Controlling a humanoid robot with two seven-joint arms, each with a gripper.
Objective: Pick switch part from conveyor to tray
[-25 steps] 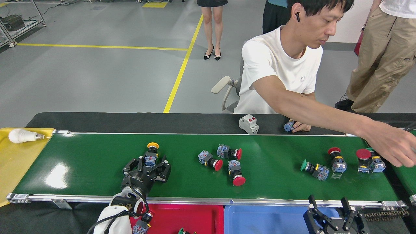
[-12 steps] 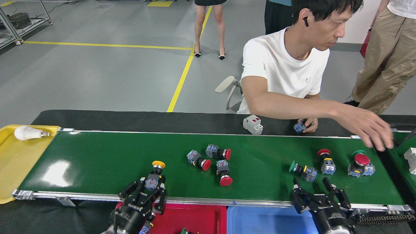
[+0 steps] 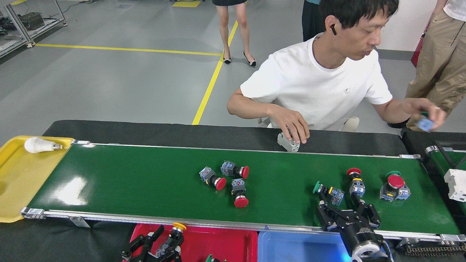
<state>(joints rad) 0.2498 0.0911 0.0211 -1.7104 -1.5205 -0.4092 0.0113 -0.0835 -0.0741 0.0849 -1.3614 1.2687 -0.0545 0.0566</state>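
The left gripper is hanging over the red tray, clamping a yellow-capped switch part by its body so the cap is pointing up, seemingly ready to drop it in. The right gripper is spreading its jaws wide just beside a green-capped switch part lying sideways on the conveyor, blue block trailing, likely the next pick.

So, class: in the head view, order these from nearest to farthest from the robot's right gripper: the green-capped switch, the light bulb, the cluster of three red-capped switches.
From the right gripper:
1. Green-capped switch, just beyond its fingertips on the conveyor.
2. Cluster of three red-capped switches, mid-belt, to its left.
3. Light bulb, on the yellow tray at far left.
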